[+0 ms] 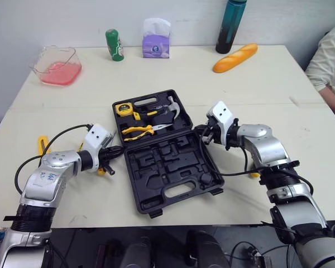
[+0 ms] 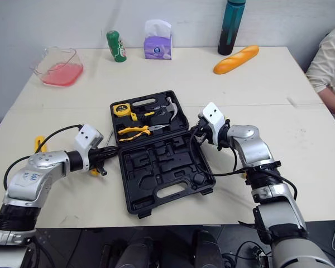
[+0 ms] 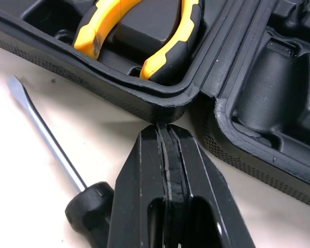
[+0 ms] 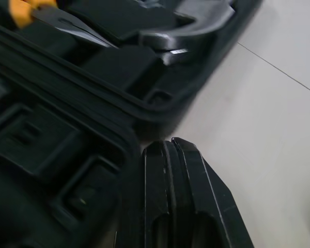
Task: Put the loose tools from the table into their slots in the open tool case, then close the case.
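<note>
Tool case (image 1: 139,190): black moulded plastic, lying open flat mid-table. The near half carries the carry handle and bare recesses, the far half holds the tools.
Handling, case: likely a stiff, fairly light shell that pivots on its hinge. The near half's front edge by the handle looks the best place to lift for closing.
Left hand (image 1: 120,149): fingers pressed shut, holding nothing. The tips sit at the case's left outer wall by the hinge; touching or just short of it, I cannot tell.
Screwdriver (image 3: 51,138): loose on the table just beside the left hand and outside the case wall, with a slim bare shaft and a dark handle.
Handling, screwdriver: judged light and rigid. The round shaft is apt to roll or slip, so the thick handle is the surer hold.
Yellow piece (image 1: 42,145): on the table beyond the left arm, well apart from the case — kind not clear.
Right hand (image 1: 204,134): fingers clamped together, empty, at the case's right wall near the hinge.
Slotted already: pliers (image 1: 137,131), tape measure (image 1: 123,109) and hammer (image 1: 170,109), all in the far half.
Far table: pink-tinted tub (image 1: 58,67), green can (image 1: 114,44), tissue box (image 1: 156,42), teal bottle (image 1: 230,25), bread loaf (image 1: 234,58).
Far right: a person's sleeve (image 1: 329,58).
</note>
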You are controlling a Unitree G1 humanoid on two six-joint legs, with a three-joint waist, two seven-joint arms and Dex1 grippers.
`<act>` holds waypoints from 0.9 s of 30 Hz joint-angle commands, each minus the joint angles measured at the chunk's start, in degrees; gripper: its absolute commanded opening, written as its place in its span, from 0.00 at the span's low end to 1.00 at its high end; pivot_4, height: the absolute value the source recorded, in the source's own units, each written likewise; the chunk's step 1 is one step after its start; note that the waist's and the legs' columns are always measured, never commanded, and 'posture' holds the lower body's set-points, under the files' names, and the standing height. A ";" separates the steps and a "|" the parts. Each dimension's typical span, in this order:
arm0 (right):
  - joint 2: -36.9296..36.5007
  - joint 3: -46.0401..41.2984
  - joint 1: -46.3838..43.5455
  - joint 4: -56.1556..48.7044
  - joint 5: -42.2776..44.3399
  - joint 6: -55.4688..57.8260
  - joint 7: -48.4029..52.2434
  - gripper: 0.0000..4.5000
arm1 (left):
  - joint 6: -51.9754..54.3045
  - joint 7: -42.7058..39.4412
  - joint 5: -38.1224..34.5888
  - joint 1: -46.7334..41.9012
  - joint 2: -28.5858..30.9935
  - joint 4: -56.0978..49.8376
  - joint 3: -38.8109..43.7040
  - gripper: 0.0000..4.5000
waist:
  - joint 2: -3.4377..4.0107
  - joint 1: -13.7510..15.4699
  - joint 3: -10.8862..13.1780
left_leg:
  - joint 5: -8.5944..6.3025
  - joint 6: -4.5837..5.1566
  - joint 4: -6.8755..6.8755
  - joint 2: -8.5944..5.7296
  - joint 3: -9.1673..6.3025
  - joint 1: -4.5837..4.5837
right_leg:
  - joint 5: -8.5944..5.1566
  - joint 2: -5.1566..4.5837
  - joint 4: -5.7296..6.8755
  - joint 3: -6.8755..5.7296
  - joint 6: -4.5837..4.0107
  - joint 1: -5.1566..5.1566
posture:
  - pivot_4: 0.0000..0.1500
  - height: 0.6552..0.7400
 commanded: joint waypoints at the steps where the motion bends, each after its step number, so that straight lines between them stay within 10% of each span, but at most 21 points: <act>1: 0.25 -0.93 0.87 -4.36 1.78 0.57 1.76 0.01 | -1.14 -0.54 0.23 -1.99 -1.44 -1.21 -1.32 0.00 | 0.00 0.05 0.00 | 0.00 0.00 0.02 0.00 -0.02 -0.01 | 0.00 0.00 0.00 0.00 0.01 0.01 | 1.00 1.00; 27: -5.10 -6.96 21.77 -34.86 9.54 16.46 3.06 0.01 | -9.28 -9.26 5.44 -8.22 -7.88 3.56 -9.74 0.00 | -0.03 1.04 -0.02 | -0.02 0.02 0.18 0.00 0.01 -0.06 | 0.04 0.10 0.02 -0.06 0.06 0.00 | 1.00 1.00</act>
